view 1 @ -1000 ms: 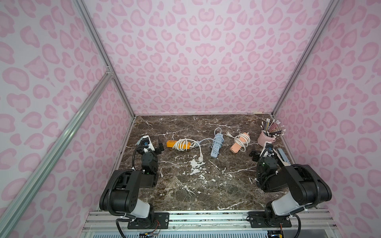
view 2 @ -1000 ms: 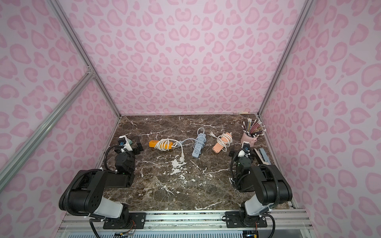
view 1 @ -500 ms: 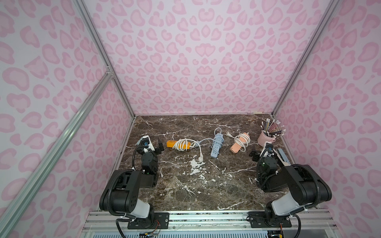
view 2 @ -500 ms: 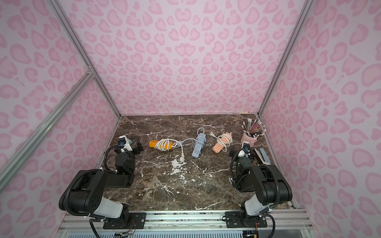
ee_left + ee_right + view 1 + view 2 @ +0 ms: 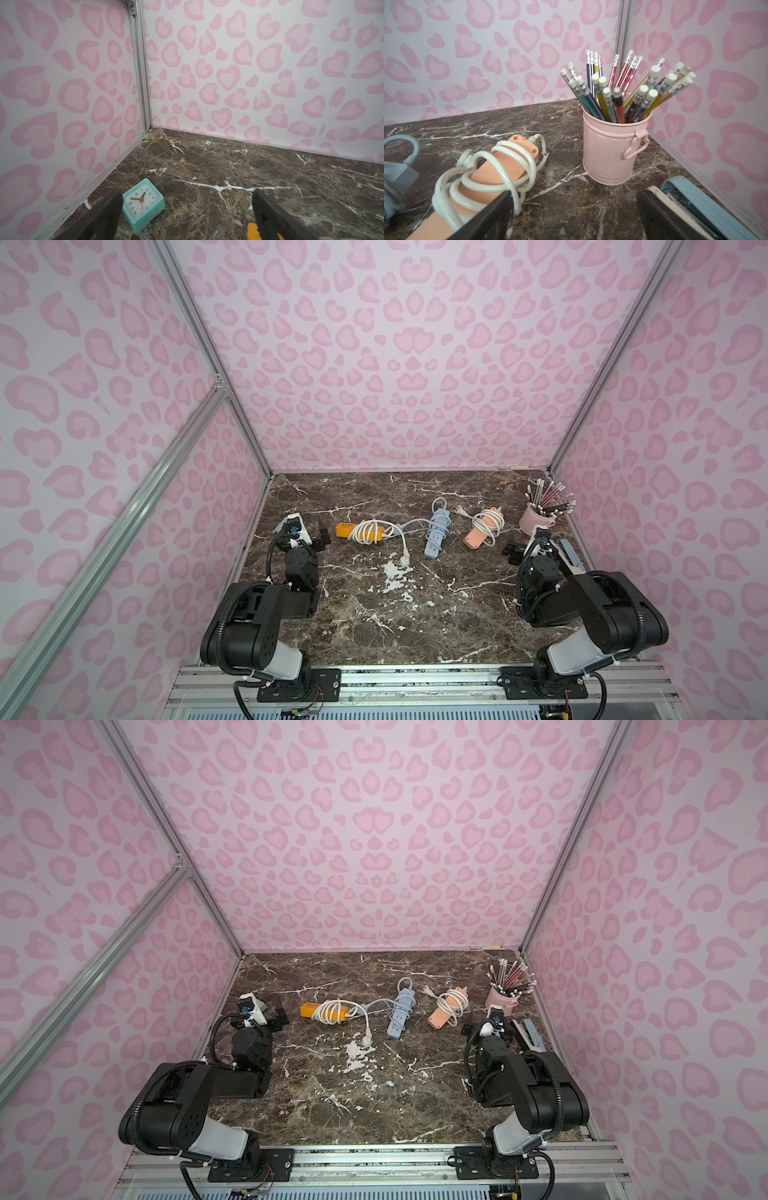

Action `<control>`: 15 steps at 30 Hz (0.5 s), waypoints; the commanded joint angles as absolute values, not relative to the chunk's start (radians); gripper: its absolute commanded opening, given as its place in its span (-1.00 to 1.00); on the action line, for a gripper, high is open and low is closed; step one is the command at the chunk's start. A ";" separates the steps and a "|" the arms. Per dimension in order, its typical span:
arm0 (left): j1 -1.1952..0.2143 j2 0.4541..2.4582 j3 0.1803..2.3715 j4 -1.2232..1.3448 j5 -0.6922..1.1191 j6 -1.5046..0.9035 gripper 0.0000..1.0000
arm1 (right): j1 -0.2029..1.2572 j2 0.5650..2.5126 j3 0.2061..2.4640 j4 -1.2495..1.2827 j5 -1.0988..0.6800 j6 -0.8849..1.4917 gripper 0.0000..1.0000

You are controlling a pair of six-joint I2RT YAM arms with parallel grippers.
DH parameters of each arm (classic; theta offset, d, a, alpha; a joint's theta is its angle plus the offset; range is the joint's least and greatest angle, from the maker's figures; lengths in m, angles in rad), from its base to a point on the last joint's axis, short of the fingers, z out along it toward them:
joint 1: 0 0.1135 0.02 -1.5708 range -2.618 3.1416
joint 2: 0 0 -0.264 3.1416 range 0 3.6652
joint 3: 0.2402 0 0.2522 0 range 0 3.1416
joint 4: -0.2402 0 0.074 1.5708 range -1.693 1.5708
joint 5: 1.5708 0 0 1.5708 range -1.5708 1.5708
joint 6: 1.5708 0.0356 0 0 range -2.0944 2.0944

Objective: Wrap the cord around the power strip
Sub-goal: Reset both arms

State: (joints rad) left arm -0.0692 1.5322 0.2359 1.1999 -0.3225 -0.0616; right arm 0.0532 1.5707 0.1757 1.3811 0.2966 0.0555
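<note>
Orange power strip (image 5: 360, 531) lies lengthwise across the marble table (image 5: 415, 614), its cord (image 5: 376, 526) loosely looped and its plug (image 5: 405, 559) trailing. The left gripper (image 5: 311, 536), jaws spread and empty, sits just beside one end. The right gripper (image 5: 524, 549), likewise released, is well apart.

tabletop (image 5: 374, 614): brown marble-look slab, white veins, smooth, low sheen. walls (image 5: 395, 364): matt printed sheet. frame post (image 5: 140, 62): bare brushed aluminium. pencil bucket (image 5: 610, 149): painted ribbed metal, satin pink. pencils (image 5: 618, 108): metal ferrules, rubber tips. peach power strip (image 5: 483, 176): matt plastic; its cord (image 5: 438, 193): smooth glossy white jacket, scuffed. clock (image 5: 149, 216): smooth teal plastic.
</note>
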 commanded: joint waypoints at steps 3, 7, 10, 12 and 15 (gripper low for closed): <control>-0.068 1.532 0.243 1.235 -0.327 -0.060 0.95 | 0.055 1.572 0.182 1.413 0.311 0.057 0.95; -0.069 1.531 0.243 1.234 -0.327 -0.060 0.95 | 0.054 1.572 0.181 1.414 0.311 0.057 0.95; -0.069 1.532 0.244 1.235 -0.328 -0.060 0.95 | 0.055 1.572 0.181 1.413 0.311 0.057 0.95; -0.069 1.531 0.243 1.234 -0.327 -0.059 0.95 | 0.054 1.572 0.181 1.413 0.310 0.057 0.95; -0.074 1.533 0.243 1.236 -0.333 -0.054 0.95 | 0.054 1.572 0.181 1.414 0.311 0.057 0.95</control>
State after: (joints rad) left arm -0.0704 1.5322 0.2359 1.1999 -0.3229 -0.0616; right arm 0.0532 1.5707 0.1757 1.3811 0.2970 0.0551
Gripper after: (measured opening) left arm 0.977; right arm 0.974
